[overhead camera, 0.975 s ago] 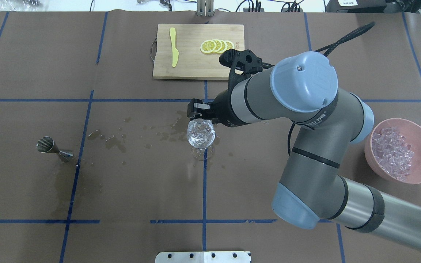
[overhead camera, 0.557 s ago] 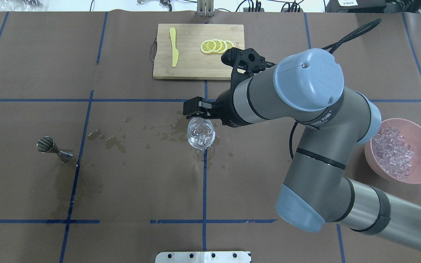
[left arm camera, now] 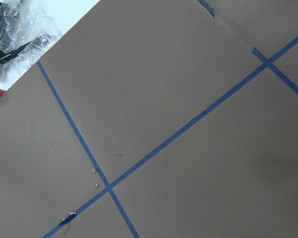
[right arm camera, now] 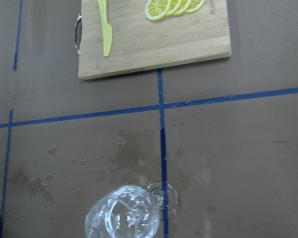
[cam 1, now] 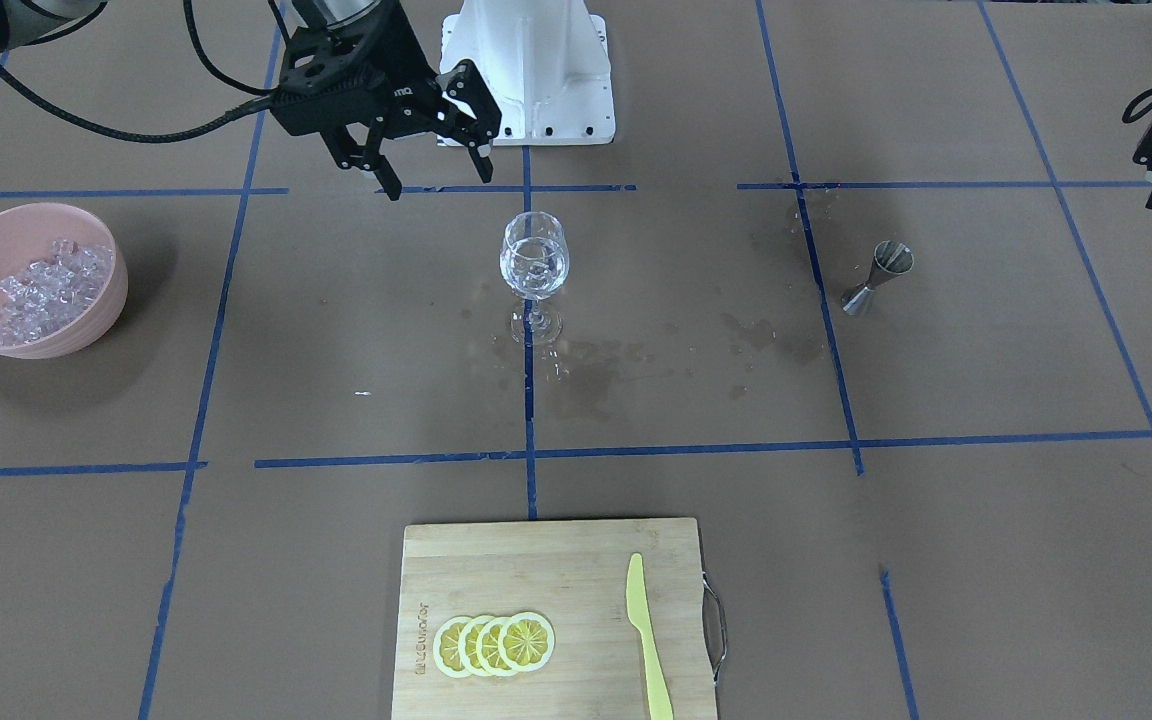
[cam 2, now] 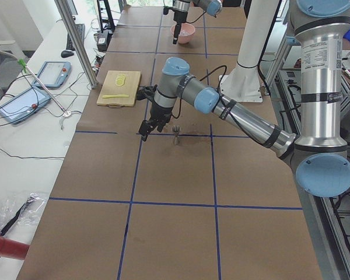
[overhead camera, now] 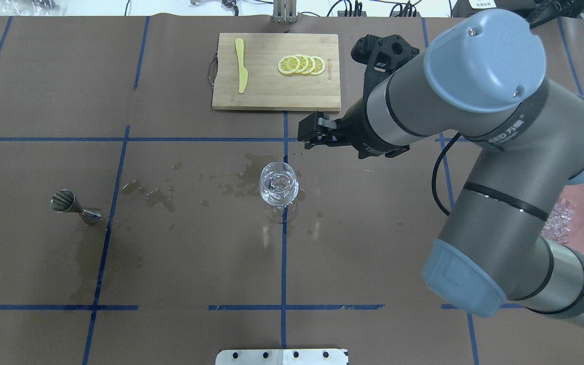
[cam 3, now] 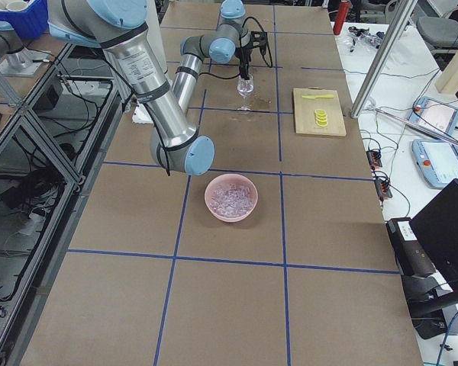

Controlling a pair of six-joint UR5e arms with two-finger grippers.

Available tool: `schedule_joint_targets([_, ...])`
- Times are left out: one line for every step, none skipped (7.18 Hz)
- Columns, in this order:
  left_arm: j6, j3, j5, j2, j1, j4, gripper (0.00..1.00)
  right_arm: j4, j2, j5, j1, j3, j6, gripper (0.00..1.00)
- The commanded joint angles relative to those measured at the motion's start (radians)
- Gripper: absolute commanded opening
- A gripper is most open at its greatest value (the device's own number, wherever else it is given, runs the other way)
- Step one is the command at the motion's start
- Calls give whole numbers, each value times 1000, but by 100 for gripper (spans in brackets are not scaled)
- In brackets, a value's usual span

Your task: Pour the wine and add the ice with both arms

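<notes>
Hovering near the clear stemmed wine glass [cam 1: 534,262], the black right gripper [cam 1: 439,183] is spread and empty. A low swing could topple it.

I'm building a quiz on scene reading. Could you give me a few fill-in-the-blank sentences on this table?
1. The lemon slices lie on the ___, beside the knife.
2. The right gripper is ___ and empty.
3. The ___ bowl holds ice.
4. The glass stands between the bowl and the ___.
Missing words: board; open; pink; jigger.
</notes>
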Motion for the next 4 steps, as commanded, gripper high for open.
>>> schedule_joint_targets([20, 93, -127, -25, -102, 23, 100, -203, -15, 64, 127, 23, -226, 100])
schedule_joint_targets([22, 157, -198, -54, -156, 25, 100, -254, -41, 95, 190, 23, -341, 100])
schedule_joint_targets([21, 193, -227, -56, -179, 31, 100, -272, -85, 129, 257, 21, -482, 100])
schedule_joint_targets([21, 226, -262, -56, -222, 31, 100, -271, -155, 164, 304, 18, -620, 100])
